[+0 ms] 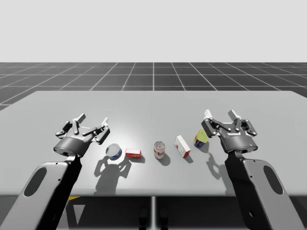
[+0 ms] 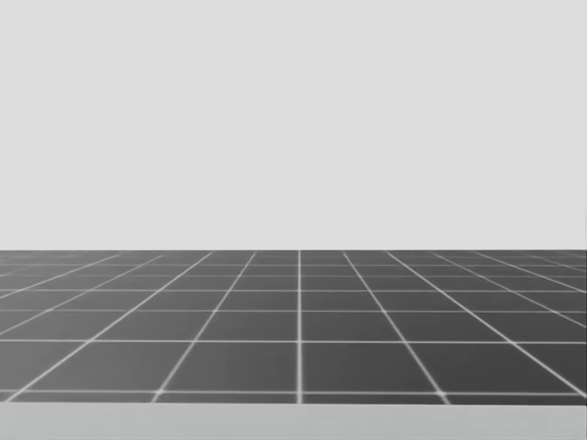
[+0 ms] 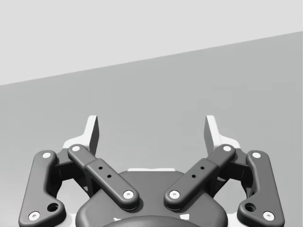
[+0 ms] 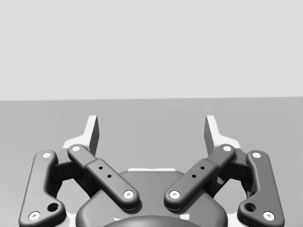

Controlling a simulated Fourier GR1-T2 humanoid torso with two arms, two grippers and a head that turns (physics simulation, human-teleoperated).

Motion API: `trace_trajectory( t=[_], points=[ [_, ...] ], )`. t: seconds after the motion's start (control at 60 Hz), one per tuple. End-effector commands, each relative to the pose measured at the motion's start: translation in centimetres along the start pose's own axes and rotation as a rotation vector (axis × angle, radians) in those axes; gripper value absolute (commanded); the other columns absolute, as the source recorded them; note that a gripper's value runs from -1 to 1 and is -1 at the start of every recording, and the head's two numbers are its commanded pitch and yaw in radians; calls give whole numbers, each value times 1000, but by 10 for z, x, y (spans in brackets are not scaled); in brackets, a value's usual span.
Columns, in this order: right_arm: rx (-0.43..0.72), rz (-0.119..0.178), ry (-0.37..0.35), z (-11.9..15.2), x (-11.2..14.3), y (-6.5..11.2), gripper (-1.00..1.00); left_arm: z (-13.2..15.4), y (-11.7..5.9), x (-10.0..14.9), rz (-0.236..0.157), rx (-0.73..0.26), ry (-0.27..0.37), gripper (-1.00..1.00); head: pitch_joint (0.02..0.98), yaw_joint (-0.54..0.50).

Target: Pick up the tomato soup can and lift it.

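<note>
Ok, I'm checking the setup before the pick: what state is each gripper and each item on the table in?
Left gripper: open, empty.
Right gripper: open, empty.
Red and white can: upright, untouched.
Blue can: upright.
Small red box: lying flat.
White and red box: resting on the table, untouched.
Green and yellow box: standing, untouched.

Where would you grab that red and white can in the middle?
Probably its curved side wall, pinched from two opposite sides, coming from above: the red and white can stands upright, clear of the red box and the white box.
</note>
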Motion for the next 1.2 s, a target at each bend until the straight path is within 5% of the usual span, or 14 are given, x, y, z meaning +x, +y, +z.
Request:
trace_trajectory(
  t=[0.017,0.083,0.117,0.217,0.3,0.7,1.2],
  points=[
    [-48,1,-19,1,0,0,-1000,0,0,0,-2,1,2,-1000,75,12],
    [-8,12,-14,1,0,-1,-1000,0,0,0,-3,1,2,-1000,82,14],
    [-15,-8,-6,0,0,-2,-1000,0,0,0,-3,1,2,-1000,86,14],
    [-7,28,12,-2,0,-3,-1000,0,0,-1,-3,3,3,-1000,114,11],
    [-8,19,15,-2,1,-3,-1000,0,0,-1,-2,4,3,-1000,162,5],
    [-30,40,12,-4,1,-6,-1000,-1,1,-1,-6,2,8,-1000,543,22],
    [-23,36,11,-4,3,-6,-1000,-2,2,-2,-8,-3,10,-1000,824,-29]
  ],
)
